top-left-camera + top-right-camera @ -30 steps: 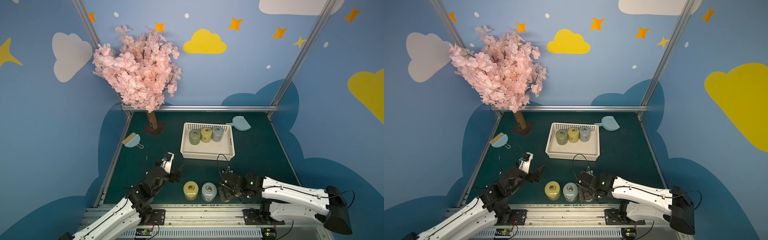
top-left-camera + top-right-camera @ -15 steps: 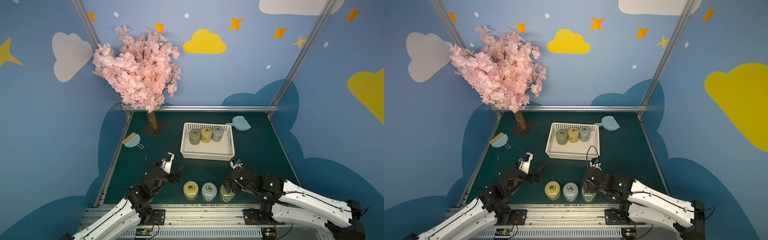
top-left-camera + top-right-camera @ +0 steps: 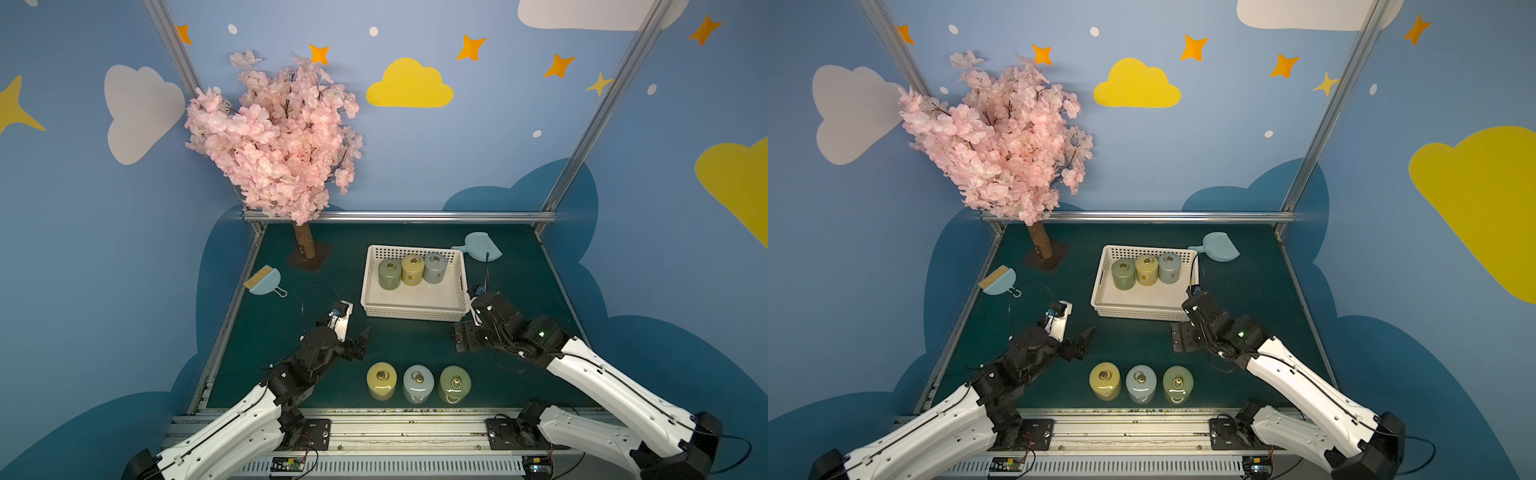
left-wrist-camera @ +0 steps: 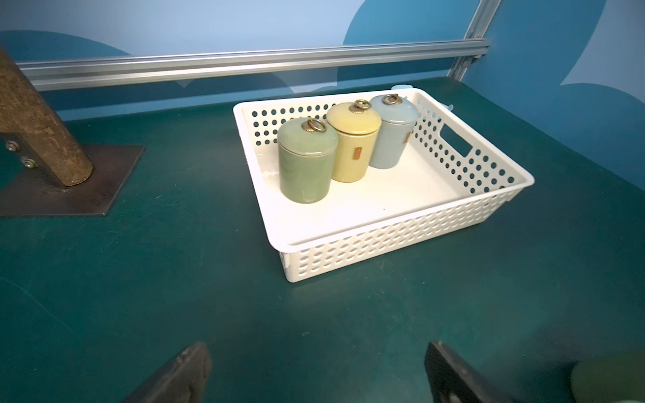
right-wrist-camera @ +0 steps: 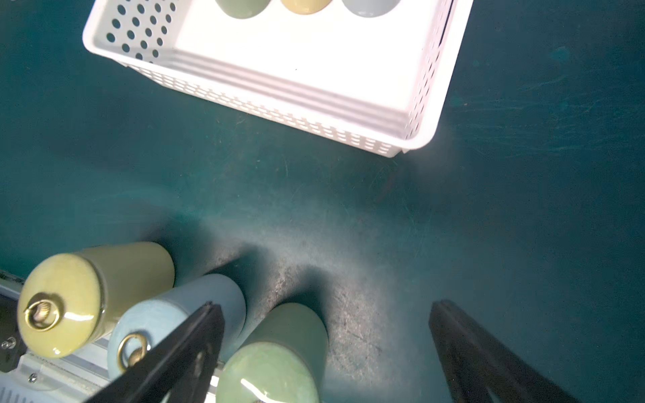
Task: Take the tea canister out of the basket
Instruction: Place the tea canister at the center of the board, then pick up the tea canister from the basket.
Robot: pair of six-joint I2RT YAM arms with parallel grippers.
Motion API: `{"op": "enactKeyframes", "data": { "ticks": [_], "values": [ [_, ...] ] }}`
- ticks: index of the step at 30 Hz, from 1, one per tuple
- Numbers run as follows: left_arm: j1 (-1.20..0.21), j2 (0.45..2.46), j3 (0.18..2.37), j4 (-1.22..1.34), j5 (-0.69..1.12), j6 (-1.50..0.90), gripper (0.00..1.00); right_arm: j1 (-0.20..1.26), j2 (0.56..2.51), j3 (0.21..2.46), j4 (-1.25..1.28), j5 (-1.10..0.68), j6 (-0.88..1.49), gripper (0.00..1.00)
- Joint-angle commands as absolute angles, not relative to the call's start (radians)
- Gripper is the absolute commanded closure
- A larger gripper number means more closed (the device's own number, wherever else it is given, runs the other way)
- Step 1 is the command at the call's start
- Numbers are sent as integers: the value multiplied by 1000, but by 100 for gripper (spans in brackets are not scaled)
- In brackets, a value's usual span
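Both grippers are gaping wide, holding nothing. In both top views the left gripper (image 4: 316, 349) is hovering over the mat (image 3: 415, 340) left of centre, and the right gripper (image 5: 326, 307) is hovering right of centre, by the lower right corner of the basket (image 3: 411, 312). The green canister (image 3: 390, 274), yellow canister (image 3: 412, 270) and blue canister (image 3: 435, 268) are standing upright in a row against the basket's upper wall. A second row (image 3: 418, 382) of three is standing on the mat at bottom centre.
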State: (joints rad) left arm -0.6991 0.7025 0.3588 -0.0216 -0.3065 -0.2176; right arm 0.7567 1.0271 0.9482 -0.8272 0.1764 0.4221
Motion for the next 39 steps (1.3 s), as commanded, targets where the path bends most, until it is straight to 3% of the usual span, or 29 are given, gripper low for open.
{"op": "enactKeyframes", "data": {
  "ticks": [1,11,18,27,39],
  "values": [
    [-660,735,396,28,-284,-256,0,693,1058,984,-741,106,316,2],
    [-613,700,331,91,-255,-241,0,511,1182,1032,-579,-39,155,3],
    [-613,587,263,140,-181,-202,0,457,1317,1117,-543,-78,71,3],
    [-614,616,276,170,-20,-140,0,401,1531,1260,-544,-96,7,5],
    [-613,604,268,167,-48,-121,0,382,1819,1540,-672,-117,-117,4]
  ]
}}
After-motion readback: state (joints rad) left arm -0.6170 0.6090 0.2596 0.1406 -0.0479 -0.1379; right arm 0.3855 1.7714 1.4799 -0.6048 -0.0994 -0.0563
